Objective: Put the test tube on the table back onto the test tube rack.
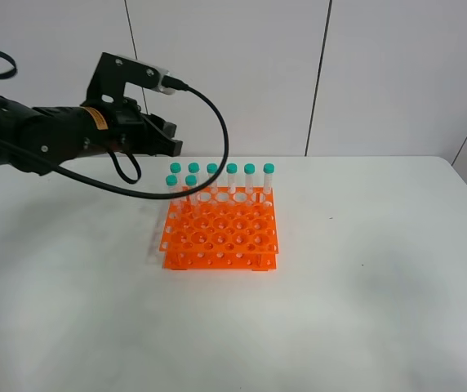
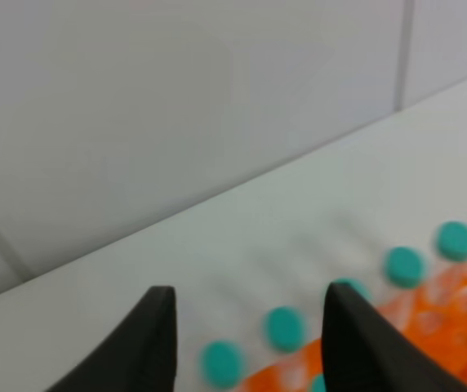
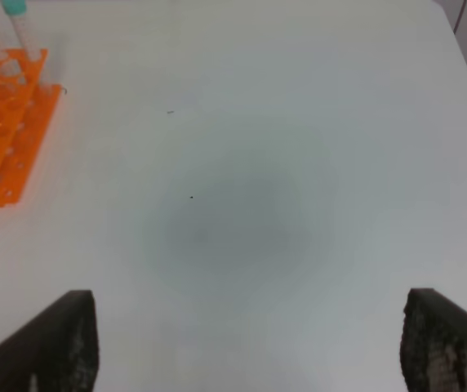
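While eight tubes (image 1: pixel 231 175) stand racked, left pincer (image 1: pixel 171 137) hovers open

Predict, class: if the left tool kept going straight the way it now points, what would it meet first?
Probably nothing on the table. The left tool, open and empty, points sideways above the capped tubes in the rack; its path looks free, though depth is unclear.

An orange test tube rack (image 1: pixel 220 238) sits mid-bench, with eight teal-capped tubes (image 1: pixel 231 178) standing upright along its far edge and blocking low passage there. White bench (image 1: pixel 380 269) stretches bare to the rack's right and front. The left claw (image 1: pixel 171 137) hangs above the rack's far-left corner.
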You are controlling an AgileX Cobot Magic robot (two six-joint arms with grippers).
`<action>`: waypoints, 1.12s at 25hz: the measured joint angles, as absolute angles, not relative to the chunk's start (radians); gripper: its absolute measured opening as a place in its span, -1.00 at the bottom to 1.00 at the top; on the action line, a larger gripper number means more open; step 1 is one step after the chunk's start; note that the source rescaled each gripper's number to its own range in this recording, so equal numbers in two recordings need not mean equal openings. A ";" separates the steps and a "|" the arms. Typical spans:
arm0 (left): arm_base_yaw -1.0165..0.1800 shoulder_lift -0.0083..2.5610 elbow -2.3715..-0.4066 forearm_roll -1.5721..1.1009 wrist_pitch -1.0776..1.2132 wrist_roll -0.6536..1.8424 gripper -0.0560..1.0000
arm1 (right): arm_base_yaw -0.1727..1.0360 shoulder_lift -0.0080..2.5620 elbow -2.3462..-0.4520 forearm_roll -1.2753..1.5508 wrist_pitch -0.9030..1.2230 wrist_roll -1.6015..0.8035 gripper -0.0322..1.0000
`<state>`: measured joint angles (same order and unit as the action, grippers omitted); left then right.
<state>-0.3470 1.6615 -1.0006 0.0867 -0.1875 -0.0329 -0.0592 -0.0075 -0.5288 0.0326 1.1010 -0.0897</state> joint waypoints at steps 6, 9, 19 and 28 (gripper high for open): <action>-0.227 1.558 -0.992 0.084 -0.018 -0.029 -0.40 | -0.059 -0.008 -0.529 0.033 1.101 -0.090 0.90; -0.158 1.513 -0.962 0.058 0.019 -0.027 -0.40 | -0.059 -0.008 -0.529 0.033 1.101 -0.090 0.90; -0.023 1.453 -0.804 -0.041 0.035 0.033 -0.40 | -0.059 -0.008 -0.529 0.033 1.101 -0.090 0.90; -0.034 1.253 -0.710 -0.074 0.025 0.053 -0.40 | -0.059 -0.008 -0.529 0.033 1.101 -0.090 0.90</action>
